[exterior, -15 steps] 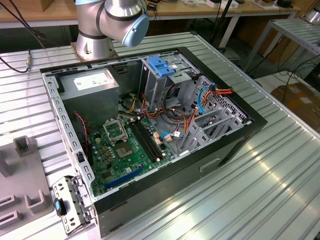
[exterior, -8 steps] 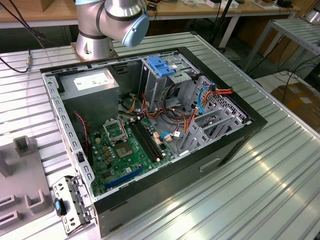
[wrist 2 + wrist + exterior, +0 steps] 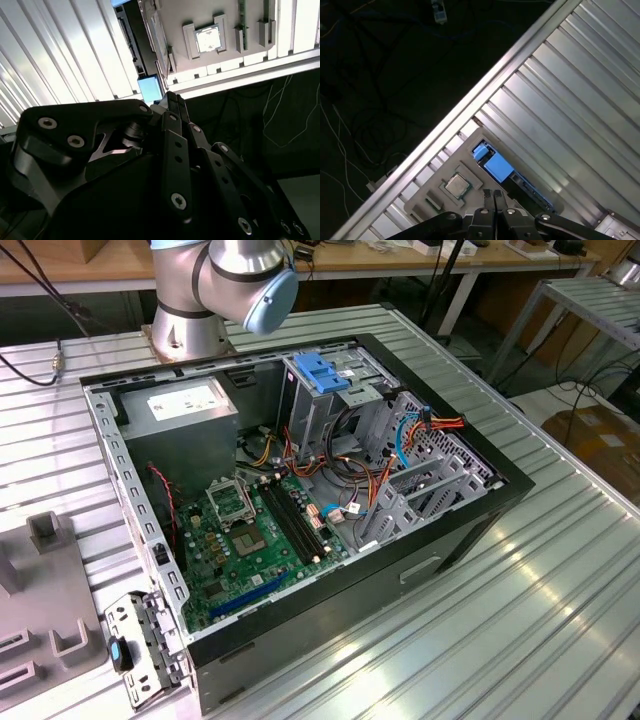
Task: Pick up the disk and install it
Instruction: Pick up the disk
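My gripper point(image 3: 494, 194) is clenched; in both wrist views the two black fingertips point(image 3: 172, 98) press flat against each other with nothing between them. I hang over the edge of the ribbed aluminium table point(image 3: 570, 75), where a dark floor strewn with cables begins.

Below my tips lies a grey fixture plate point(image 3: 470, 142). The disk point(image 3: 495, 165) stands in it on edge, its blue rail end turned toward me and its dark body running along a slot; its label is hidden from me. In the second wrist view the disk point(image 3: 150, 89) shows as a pale blue face just beyond my fingertips; I am near it but apart from it, touching nothing. A processor chip point(image 3: 457, 185) sits in a square recess of the same plate, just beside the disk; in the second wrist view the chip point(image 3: 207, 39) lies on the fixture plate point(image 3: 175, 12) too.

In the exterior view, taking the open computer case point(image 3: 500, 480) as the dial's centre: my arm point(image 3: 230, 280) rises at eleven o'clock; the fixture plate point(image 3: 50, 590) lies at eight o'clock on the table point(image 3: 560, 570); a metal bracket with a blue latch point(image 3: 140, 645) rests at seven o'clock, against the case's corner. Inside the case, the grey power-supply box point(image 3: 185, 405) fills the ten o'clock corner; the drive cage with a blue handle point(image 3: 325, 375) stands at twelve o'clock; the green motherboard point(image 3: 250, 540) spreads toward seven o'clock; coloured cables point(image 3: 400, 435) bunch at two o'clock.
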### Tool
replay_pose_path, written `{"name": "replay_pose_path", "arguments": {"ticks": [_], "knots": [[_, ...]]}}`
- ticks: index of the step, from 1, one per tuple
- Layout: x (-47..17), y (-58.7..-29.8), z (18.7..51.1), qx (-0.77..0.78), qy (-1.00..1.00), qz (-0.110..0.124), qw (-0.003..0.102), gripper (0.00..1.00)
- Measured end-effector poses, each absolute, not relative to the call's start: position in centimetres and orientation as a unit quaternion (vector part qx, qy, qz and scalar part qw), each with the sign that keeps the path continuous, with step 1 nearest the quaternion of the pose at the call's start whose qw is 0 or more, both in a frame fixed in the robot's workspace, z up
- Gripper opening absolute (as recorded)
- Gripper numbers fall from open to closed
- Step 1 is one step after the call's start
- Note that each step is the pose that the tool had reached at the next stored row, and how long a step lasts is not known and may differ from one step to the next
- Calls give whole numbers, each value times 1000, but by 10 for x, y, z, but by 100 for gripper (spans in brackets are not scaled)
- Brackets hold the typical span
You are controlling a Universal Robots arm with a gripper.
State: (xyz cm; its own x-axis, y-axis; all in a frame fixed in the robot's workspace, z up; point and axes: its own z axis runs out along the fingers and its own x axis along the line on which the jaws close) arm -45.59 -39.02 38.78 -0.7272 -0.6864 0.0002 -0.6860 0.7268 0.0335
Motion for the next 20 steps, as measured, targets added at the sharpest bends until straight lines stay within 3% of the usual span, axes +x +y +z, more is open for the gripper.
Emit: {"name": "replay_pose_path", "arguments": {"ticks": [20], "knots": [[-456, -390, 387, 472, -882, -12, 6, 11]]}}
